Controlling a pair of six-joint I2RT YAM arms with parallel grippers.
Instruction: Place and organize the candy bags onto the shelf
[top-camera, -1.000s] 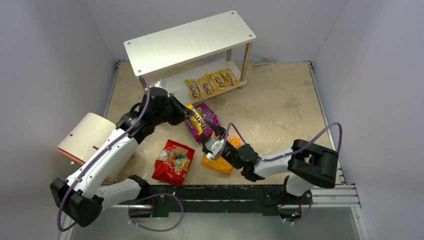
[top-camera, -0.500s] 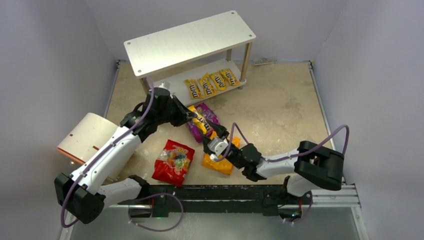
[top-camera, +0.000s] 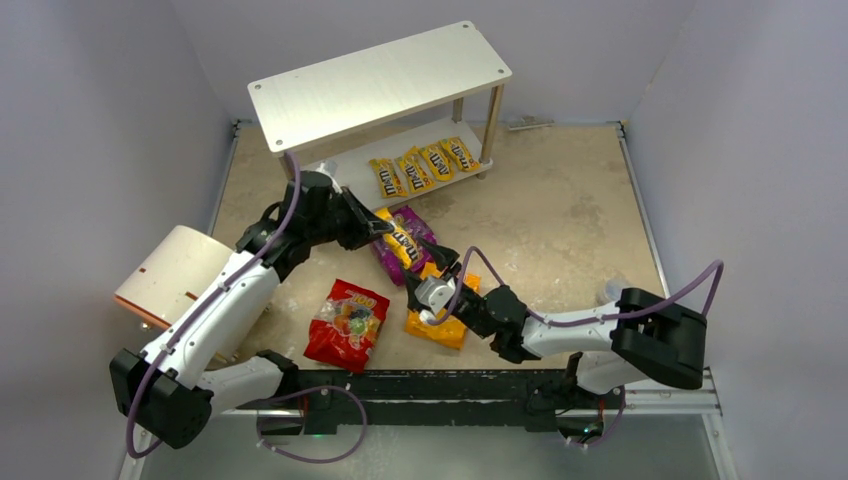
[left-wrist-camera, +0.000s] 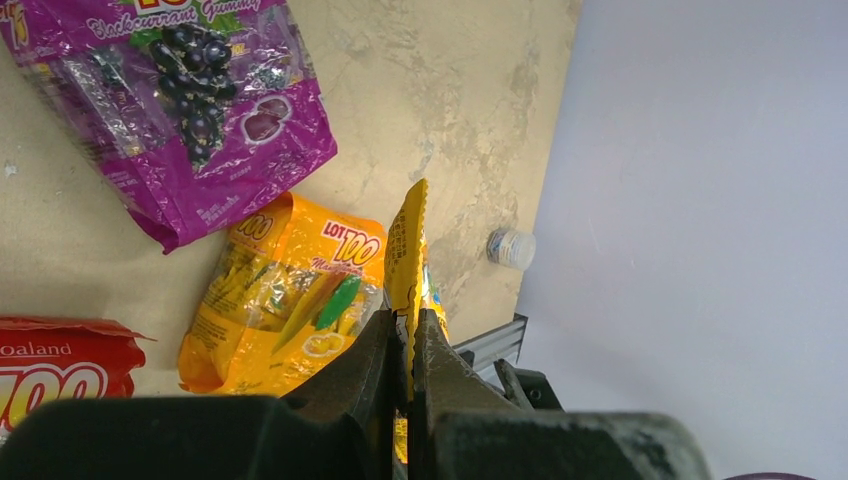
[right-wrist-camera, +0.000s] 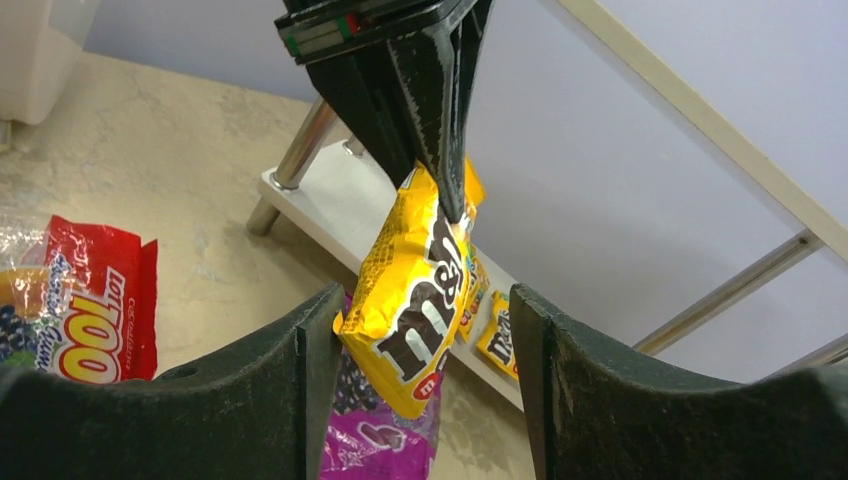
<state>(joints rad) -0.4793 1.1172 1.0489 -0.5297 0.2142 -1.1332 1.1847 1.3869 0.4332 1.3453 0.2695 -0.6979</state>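
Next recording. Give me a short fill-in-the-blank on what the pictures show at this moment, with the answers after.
1. The left gripper is shut on a yellow ____ packet.
2. The right gripper is ____, with one of its jaws on either side of that packet.
3. ____ other yellow packets lie on the lower board of the shelf.
4. The red pouch lies on the ____, not on the shelf.

Missing words: M&M's; open; four; table.
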